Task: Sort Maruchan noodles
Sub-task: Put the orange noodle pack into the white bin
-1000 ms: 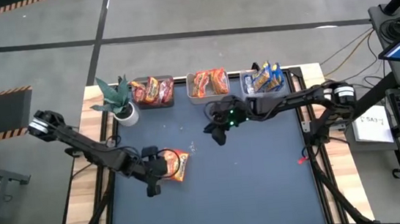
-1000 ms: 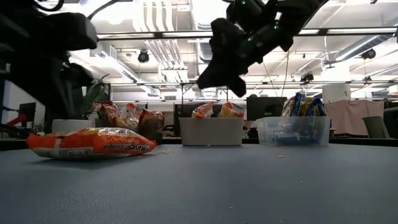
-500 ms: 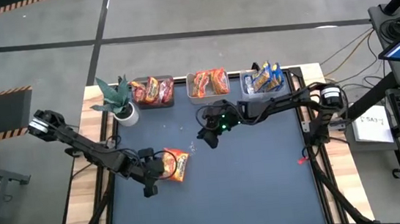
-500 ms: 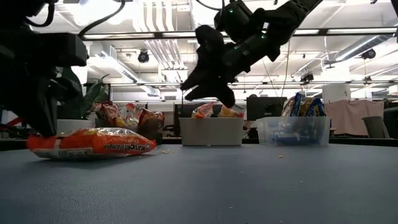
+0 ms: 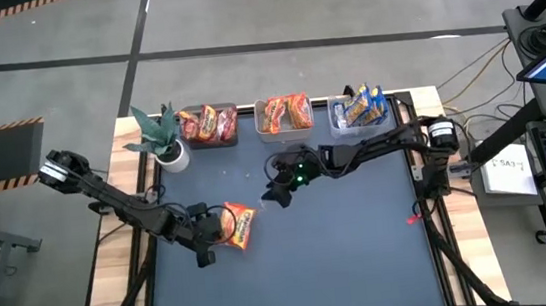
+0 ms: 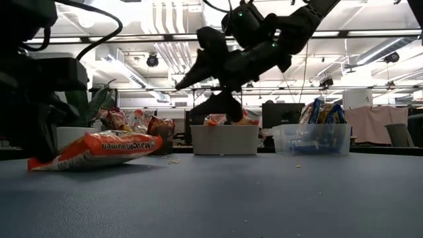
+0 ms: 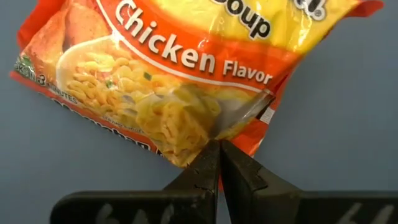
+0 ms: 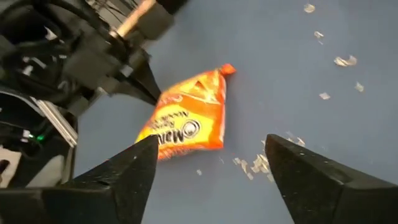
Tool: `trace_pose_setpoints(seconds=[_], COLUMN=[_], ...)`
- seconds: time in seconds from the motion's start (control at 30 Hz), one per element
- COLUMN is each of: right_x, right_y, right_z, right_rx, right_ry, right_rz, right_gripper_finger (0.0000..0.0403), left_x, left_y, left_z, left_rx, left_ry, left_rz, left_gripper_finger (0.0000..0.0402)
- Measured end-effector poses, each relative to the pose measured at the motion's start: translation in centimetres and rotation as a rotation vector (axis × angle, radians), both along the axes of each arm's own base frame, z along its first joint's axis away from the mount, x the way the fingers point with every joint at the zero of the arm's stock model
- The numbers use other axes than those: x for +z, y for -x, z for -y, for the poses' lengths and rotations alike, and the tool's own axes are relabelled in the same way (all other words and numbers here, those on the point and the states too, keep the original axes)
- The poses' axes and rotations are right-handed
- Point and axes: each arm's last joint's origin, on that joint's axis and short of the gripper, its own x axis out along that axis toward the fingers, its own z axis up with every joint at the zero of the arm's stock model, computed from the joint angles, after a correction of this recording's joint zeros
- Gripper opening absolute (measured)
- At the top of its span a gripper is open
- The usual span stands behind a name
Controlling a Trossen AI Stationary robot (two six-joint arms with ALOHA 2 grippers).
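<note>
One orange Maruchan noodles packet (image 5: 239, 225) lies on the blue table left of the middle; it also shows in the left wrist view (image 7: 174, 68) and the right wrist view (image 8: 189, 121). My left gripper (image 5: 218, 235) is shut, with its tips (image 7: 219, 149) at the packet's left edge. My right gripper (image 5: 275, 189) hangs open above the table's middle, to the right of and beyond the packet, with nothing between its fingers (image 8: 214, 180). More packets stand in three bins at the far edge. My left gripper meets the packet's left edge (image 7: 205, 134) with its shut fingertips, slanting down from the table's left. Whether any film is caught between them, I cannot tell. The packet's left end (image 6: 36, 163) is on the table and its right end (image 6: 155, 142) is tipped up.
Three bins stand along the far edge: dark red packets (image 5: 208, 125), orange packets (image 5: 284, 114), blue-and-yellow packets (image 5: 361, 108). A potted plant (image 5: 164, 141) stands at the far left. Noodle crumbs (image 8: 339, 60) lie on the table.
My right gripper has opened wide, sunk a little and gone toward the table's left and near edge, toward the orange packet. My left gripper has come down at the packet's left edge. The packet, flat before, now has its right end tipped up.
</note>
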Motion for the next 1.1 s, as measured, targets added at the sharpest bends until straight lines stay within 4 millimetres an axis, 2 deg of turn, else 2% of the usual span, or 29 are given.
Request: trace_pose_setpoints(seconds=[0.27,0.6,0.83,1.1], right_x=[-2.2,-4.6,-6.3,-6.4], right_y=[-2.4,-6.0,-7.1,-7.5], right_z=[-0.4,-0.8,-0.8,-0.8], right_rx=[0.039,0.151,0.184,0.194], right_ry=[-0.047,-0.141,-0.207,-0.22], right_rz=[-0.018,-0.041,-0.073,-0.062], right_gripper_finger=[0.0315,0.0316,0.032,0.031], left_x=[-0.3,-0.4,-0.4,-0.6], left_y=[0.0,-0.3,-0.4,-0.4], left_z=[0.0,0.0,-0.1,-0.1], left_rx=[0.012,0.038,0.06,0.066], left_ry=[0.005,-0.024,-0.048,-0.043], left_rz=[0.023,0.062,0.102,0.126], left_gripper_finger=[0.0,0.0,0.0,0.0])
